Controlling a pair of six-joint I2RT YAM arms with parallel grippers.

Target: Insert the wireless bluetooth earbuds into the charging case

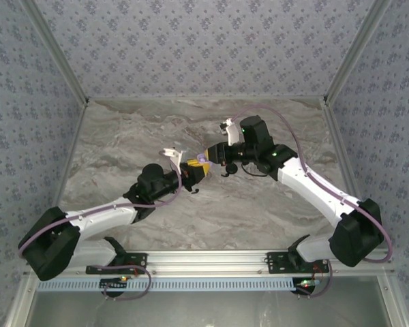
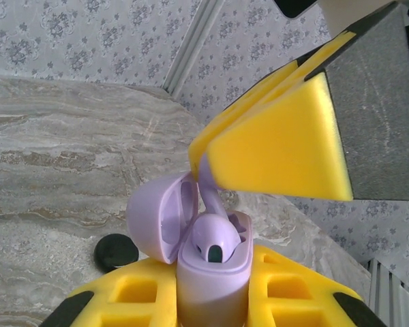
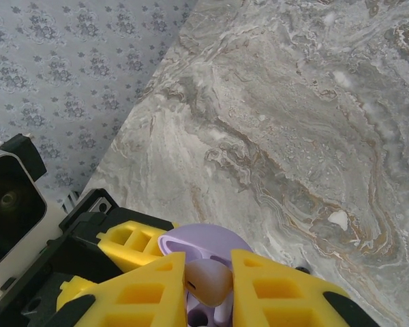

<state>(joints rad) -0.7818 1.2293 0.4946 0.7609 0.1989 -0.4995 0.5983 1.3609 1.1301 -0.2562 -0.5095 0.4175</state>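
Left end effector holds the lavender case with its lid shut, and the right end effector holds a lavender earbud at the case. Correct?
No. The lid is open, swung back to one side, as the left wrist view shows. The rest stands: the left end effector holds the lavender case and the right end effector holds a lavender earbud at the case.

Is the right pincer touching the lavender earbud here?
Touching. The left wrist view shows the right pincer clamped on the stem of the lavender earbud, whose head sits in the open case.
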